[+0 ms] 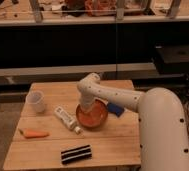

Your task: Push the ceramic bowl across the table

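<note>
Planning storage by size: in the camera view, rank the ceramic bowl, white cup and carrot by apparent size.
1. ceramic bowl
2. white cup
3. carrot, slim though long
The end effector is at the bowl's far-left rim.

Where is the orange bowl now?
The bowl is mid-table, between the white tube and a blue object; the gripper is at its far rim.

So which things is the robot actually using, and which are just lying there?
For the job: ceramic bowl; gripper, down at the bowl's far-left rim; table.
Just lying about: cup, white tube, carrot, striped black bar, blue thing beside the bowl.
</note>
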